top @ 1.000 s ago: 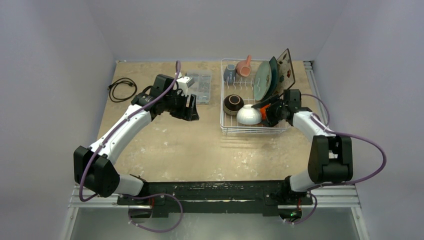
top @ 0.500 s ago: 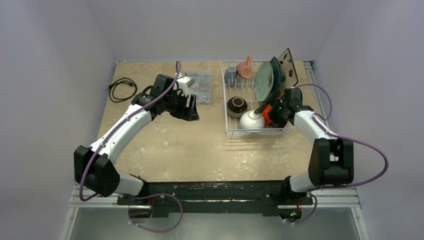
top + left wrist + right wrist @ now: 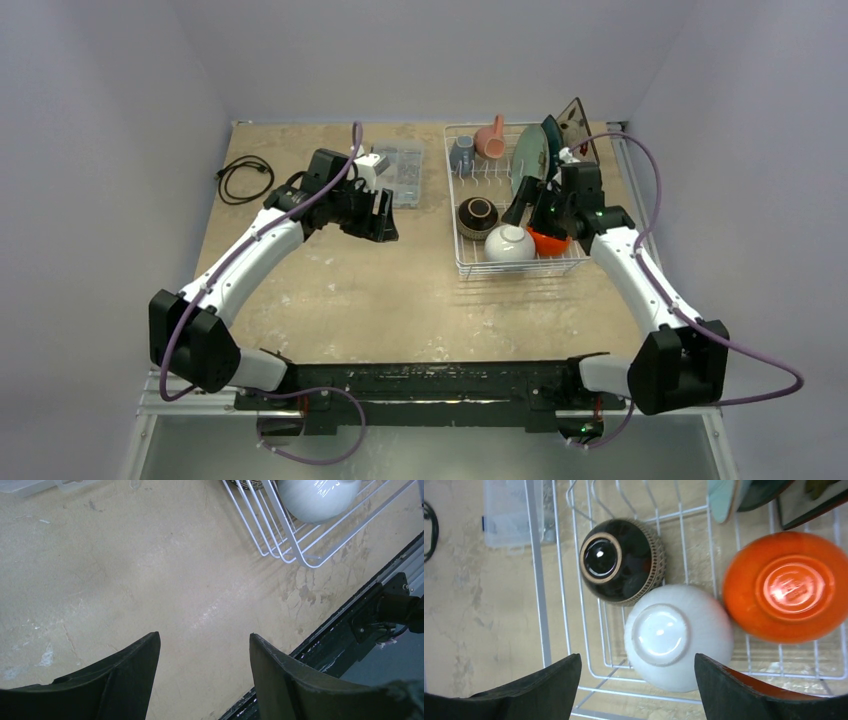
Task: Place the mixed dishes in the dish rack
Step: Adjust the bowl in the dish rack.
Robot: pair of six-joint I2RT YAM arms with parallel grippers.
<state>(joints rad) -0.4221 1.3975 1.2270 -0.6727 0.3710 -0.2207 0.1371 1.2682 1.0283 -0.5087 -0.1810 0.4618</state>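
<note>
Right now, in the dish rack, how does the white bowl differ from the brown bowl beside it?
Colour: the white bowl is plain white; the brown bowl is dark with a tan foot ring. Place: the white bowl sits by the near edge of the dish rack; the brown bowl is farther in. Shared: both lie bottom up, side by side.

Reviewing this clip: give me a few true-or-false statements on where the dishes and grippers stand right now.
1. The brown bowl, white bowl and orange bowl lie upside down in the dish rack. True.
2. The right gripper is shut on the orange bowl. False: it hangs open and empty above the bowls.
3. The left gripper holds a mug. False: it is open and empty over the table.
4. The pale green plate stands on edge in the rack. True.
</note>
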